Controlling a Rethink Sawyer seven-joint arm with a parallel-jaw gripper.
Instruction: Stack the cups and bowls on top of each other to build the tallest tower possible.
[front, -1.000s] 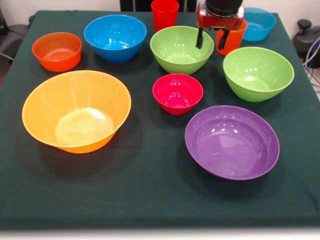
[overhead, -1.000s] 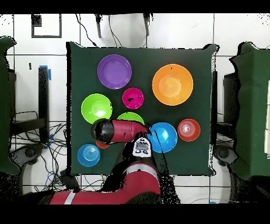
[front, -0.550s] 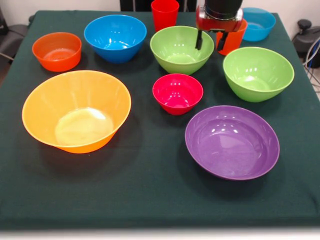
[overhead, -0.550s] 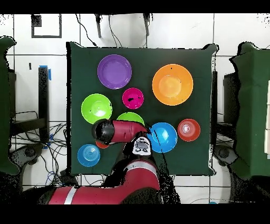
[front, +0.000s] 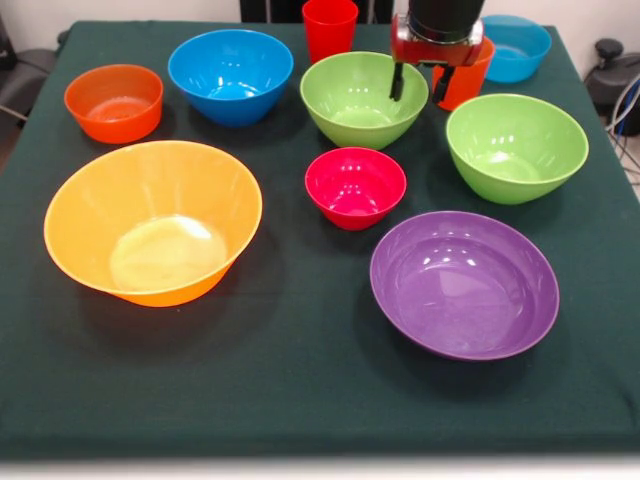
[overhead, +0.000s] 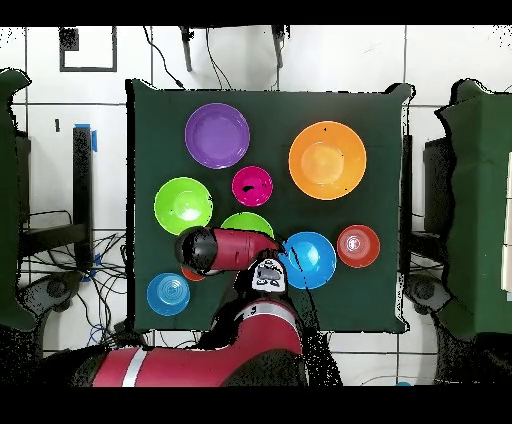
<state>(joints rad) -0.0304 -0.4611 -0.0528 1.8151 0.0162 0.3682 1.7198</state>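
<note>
1. A desk covered in dark green cloth is seen.
2. Eight bowls are set on it: large orange, purple, two green, blue, light blue, small red, orange-red.
3. A red cup and an orange cup are stood at the far edge.

The robot's thick rounded arm has glossy red shells, a black cylindrical end cap and a grey band near its base. Its black cylindrical wrist meets a red block carrying the gripper, with two slim black fingers.

Green tablecloth — tiled floor
</note>
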